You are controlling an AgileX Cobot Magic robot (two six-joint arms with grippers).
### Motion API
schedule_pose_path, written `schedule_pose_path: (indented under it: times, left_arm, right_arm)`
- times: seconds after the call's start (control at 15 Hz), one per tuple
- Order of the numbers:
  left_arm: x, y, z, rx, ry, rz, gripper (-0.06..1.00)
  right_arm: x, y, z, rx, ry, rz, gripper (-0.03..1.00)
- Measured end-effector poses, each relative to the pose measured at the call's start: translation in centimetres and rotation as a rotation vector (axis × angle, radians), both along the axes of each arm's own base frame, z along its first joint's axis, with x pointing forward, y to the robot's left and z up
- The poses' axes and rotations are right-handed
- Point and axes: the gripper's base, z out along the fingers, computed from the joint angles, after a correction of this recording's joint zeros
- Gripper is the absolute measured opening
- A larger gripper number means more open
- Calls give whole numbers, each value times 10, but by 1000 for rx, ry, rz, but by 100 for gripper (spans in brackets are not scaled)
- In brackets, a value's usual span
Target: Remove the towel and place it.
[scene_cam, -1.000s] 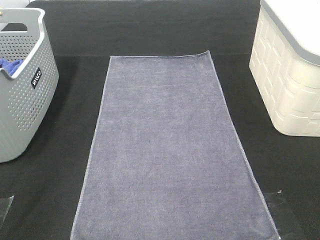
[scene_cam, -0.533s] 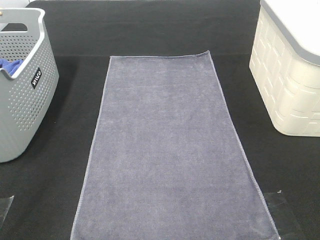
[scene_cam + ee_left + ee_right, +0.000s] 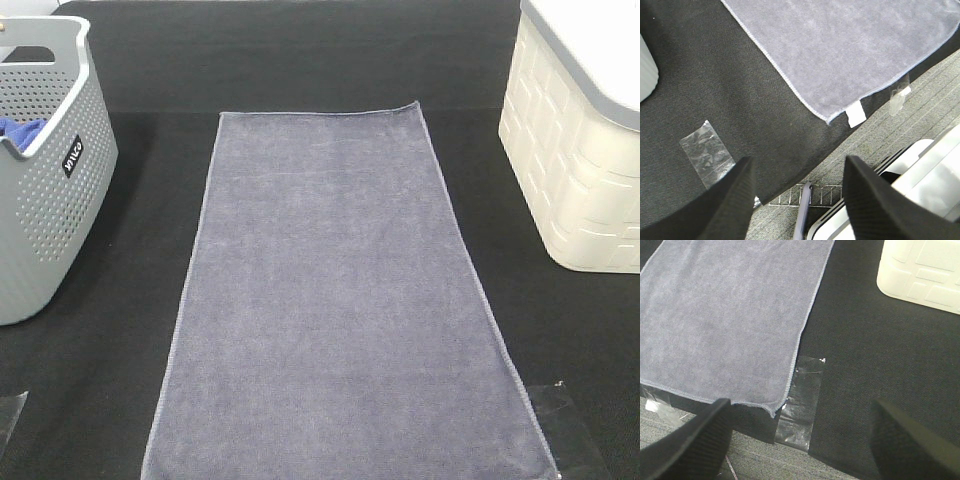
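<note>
While unchanged, towel [image 3: 340, 300] lies flat | left tool [image 3: 797, 195] wide | right tool [image 3: 800, 440] wide

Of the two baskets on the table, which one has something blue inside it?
The grey basket on the left, with perforated walls: a blue cloth shows inside. The cream basket on the right has solid walls; its contents cannot be seen.

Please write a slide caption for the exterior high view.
Grey towel lies flat between grey basket and cream bin.
</note>
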Motion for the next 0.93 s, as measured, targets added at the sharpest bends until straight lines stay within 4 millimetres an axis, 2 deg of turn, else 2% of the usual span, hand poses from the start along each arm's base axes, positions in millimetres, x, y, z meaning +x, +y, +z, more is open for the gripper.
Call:
schedule_pose_path:
  times: [0.93]
  left_arm:
    - [-1,0,0,-2,-8,1,51]
  right_arm:
    - [0,0,-1,-1,3,0,71]
